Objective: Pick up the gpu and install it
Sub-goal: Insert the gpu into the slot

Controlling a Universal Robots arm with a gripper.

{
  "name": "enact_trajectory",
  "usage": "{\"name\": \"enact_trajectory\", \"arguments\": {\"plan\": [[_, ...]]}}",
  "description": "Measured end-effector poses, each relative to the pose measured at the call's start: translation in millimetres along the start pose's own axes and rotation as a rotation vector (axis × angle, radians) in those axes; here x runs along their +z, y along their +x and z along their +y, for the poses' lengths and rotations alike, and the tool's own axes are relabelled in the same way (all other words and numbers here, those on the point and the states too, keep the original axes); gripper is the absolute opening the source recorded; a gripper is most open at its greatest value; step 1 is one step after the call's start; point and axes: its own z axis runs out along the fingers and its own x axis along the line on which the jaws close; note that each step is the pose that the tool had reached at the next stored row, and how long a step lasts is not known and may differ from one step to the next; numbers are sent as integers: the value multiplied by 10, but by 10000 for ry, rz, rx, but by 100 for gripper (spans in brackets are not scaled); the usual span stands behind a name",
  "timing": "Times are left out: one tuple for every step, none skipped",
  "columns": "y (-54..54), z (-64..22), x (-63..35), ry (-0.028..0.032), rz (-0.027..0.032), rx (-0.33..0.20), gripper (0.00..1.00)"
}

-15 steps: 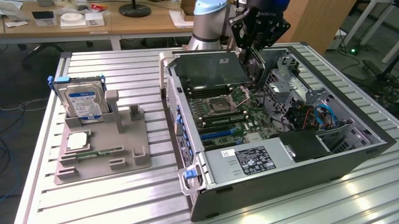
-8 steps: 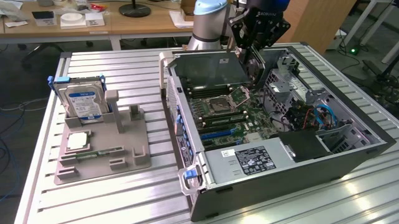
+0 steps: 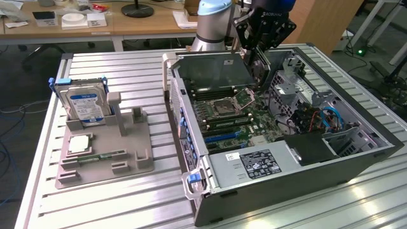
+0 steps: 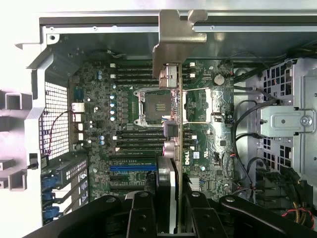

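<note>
Room: wooden desks [image 3: 95, 24] at 12 o'clock in the exterior view, a slatted metal table [image 3: 114, 200] in front of them.

Item 1 – case [image 3: 356, 157]. Open tower lying on its side, taking up the exterior view's right half of the table. Inside it:
- motherboard [image 3: 235, 119], with an open, bare CPU socket [image 3: 222, 104]
- power supply [image 3: 254, 164], at 6 o'clock from the motherboard
- blue cables [image 3: 334, 119], at 3 o'clock from the motherboard

Item 2 – holder [image 3: 121, 143]. Grey tray at 9 o'clock from the case, well apart from it. On it:
- hard drive [image 3: 86, 105], blue label, standing upright at the tray's 11 o'clock
- processor [image 3: 81, 143], lying flat at 6 o'clock from the drive
- memory stick [image 3: 102, 156], lying flat just beside the processor

Item 3 – gpu [image 3: 210, 71]. Dark flat card standing on edge inside the case, at 12 o'clock over the motherboard, with its pale bracket toward 9 o'clock. My wrist view has it edge-on [image 4: 174, 49], a thin line crossing beside the socket [image 4: 148, 106] and the motherboard [image 4: 133, 99]. I cannot tell whether its lower edge touches the motherboard.

Item 4 – my gripper [image 3: 256, 64]. It hangs from my arm [image 3: 213, 19] over the case. My fingers [image 4: 141, 213] are drawn narrow and clamp the gpu's near end between them, at the gripper's centre [image 4: 171, 198].
</note>
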Motion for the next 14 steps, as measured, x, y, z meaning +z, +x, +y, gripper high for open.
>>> {"name": "enact_trajectory", "arguments": {"plan": [[0, 0, 0, 0, 0, -4, 28], [0, 0, 0, -1, 2, -38, 28], [0, 0, 0, 0, 6, -126, 28], [0, 0, 0, 0, 13, -264, 28], [0, 0, 0, -1, 21, -411, 28], [0, 0, 0, -1, 28, -557, 28], [0, 0, 0, -2, 36, -701, 28], [0, 0, 0, -2, 43, -844, 28], [0, 0, 0, -2, 50, -978, 28], [0, 0, 0, -2, 57, -1112, 28], [0, 0, 0, -3, 65, -1255, 28], [0, 0, 0, -3, 72, -1398, 28], [0, 0, 0, -3, 80, -1542, 28], [0, 0, 0, -3, 87, -1684, 28]]}}
